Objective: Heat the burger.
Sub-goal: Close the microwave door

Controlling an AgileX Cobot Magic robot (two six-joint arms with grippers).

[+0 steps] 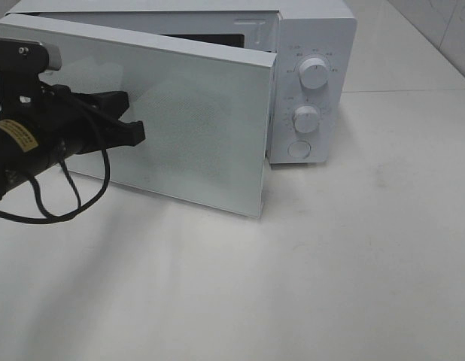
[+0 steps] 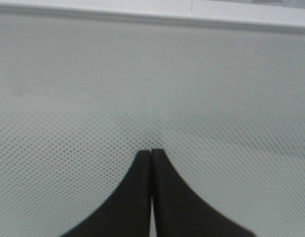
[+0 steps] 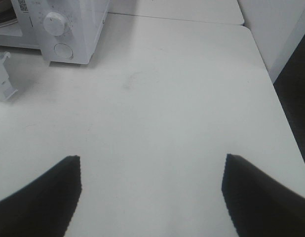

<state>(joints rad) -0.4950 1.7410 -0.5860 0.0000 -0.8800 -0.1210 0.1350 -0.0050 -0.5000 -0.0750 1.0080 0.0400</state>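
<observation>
Burger hidden from view; microwave door (image 1: pixel 187 128) ajar.

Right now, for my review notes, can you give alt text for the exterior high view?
A white microwave stands on a white table with its door swung partly open toward the camera. The left gripper, shut, reaches in from the left with its tips at the door's outer face. No burger shows.
</observation>
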